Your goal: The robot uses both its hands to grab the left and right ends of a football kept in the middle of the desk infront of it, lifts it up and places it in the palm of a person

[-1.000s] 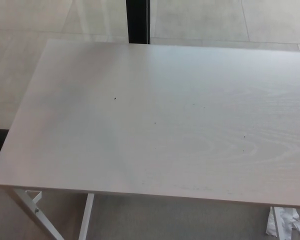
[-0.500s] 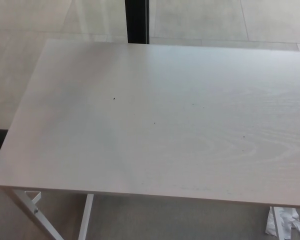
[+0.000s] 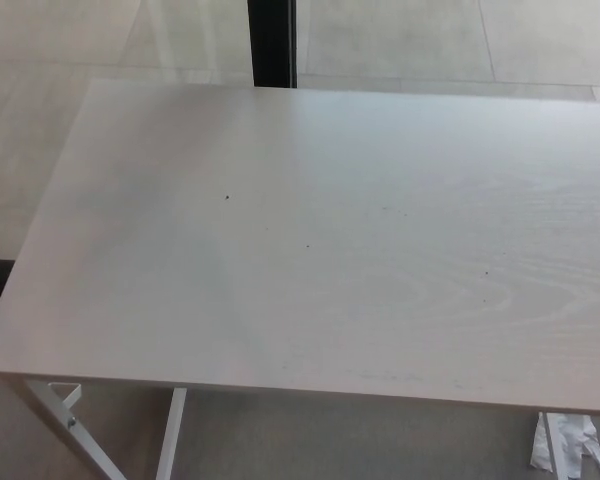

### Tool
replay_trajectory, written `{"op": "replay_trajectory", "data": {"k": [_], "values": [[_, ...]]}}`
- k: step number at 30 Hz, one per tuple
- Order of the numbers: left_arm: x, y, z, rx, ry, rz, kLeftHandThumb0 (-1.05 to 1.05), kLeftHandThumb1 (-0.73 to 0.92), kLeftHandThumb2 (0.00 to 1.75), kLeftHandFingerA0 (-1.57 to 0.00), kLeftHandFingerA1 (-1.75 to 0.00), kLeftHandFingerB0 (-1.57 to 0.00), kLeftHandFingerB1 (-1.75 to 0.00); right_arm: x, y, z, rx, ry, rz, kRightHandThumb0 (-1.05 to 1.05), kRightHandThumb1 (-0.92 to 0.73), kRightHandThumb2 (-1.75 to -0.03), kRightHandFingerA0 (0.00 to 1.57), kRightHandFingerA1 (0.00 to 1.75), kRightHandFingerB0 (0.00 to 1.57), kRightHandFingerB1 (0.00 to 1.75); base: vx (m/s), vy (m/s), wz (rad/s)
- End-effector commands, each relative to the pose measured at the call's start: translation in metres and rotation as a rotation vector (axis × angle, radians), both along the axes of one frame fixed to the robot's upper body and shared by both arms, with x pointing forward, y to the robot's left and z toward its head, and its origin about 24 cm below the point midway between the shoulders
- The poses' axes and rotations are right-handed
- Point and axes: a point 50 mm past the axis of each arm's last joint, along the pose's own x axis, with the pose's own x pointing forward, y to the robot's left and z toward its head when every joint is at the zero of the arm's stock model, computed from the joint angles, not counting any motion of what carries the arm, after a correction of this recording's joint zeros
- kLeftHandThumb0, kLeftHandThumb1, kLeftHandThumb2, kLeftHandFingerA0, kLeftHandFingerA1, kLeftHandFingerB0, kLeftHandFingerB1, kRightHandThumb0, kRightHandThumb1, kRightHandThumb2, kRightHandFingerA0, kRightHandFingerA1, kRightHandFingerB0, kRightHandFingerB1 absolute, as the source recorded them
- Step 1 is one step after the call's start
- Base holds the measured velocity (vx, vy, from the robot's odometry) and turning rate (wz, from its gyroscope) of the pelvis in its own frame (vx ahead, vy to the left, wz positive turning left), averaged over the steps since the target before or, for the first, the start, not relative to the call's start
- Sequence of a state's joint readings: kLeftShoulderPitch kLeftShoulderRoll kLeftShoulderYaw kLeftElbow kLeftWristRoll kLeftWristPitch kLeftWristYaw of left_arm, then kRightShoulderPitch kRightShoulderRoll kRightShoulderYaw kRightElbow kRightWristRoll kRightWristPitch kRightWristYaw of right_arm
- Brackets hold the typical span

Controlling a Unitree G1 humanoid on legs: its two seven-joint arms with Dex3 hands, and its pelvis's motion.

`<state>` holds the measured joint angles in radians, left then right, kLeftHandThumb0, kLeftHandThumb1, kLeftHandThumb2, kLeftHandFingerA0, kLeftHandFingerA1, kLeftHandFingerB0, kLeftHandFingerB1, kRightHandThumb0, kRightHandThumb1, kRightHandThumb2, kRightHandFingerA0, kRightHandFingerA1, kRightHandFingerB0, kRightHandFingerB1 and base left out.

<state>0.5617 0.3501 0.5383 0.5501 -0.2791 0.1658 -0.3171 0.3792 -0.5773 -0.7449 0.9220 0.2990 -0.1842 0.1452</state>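
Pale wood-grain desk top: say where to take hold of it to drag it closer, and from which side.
Take the pale wood-grain desk top by its near long edge, coming from the robot's own side, fingers under and thumbs on top. The top looks like a thin flat slab, and that edge overhangs open space to the right of the white metal legs, so it is probably free to clamp.

The pale wood-grain desk (image 3: 320, 240) is filling most of the frame, its surface lying open from edge to edge. A black post (image 3: 272, 42) is standing behind the far edge at upper centre, and white legs (image 3: 80, 430) are angling below at lower left.
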Motion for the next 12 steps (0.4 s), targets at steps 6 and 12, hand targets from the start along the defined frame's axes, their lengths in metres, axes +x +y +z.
{"op": "replay_trajectory", "data": {"k": [6, 12], "values": [[0.004, 0.0036, 0.0048, 0.018, 0.039, -0.033, -0.66, 0.29, 0.71, -0.94, -0.63, -0.76, -0.6, 0.0022, -0.0046, 0.004, -0.002, 0.043, 0.024, -0.51, -0.54, -0.57, 0.6, 0.67, 0.29, 0.34, 0.0, 0.0, 0.0], [0.0054, 0.0033, 0.0071, -0.007, 0.015, 0.002, -0.53, 0.36, 0.51, -0.92, -0.56, -0.77, -0.52, 0.0061, -0.0043, 0.0045, -0.026, 0.04, 0.024, -0.61, -0.47, -0.86, 1.0, 0.98, 0.25, 0.46, 0.0, 0.0, 0.0]]}}
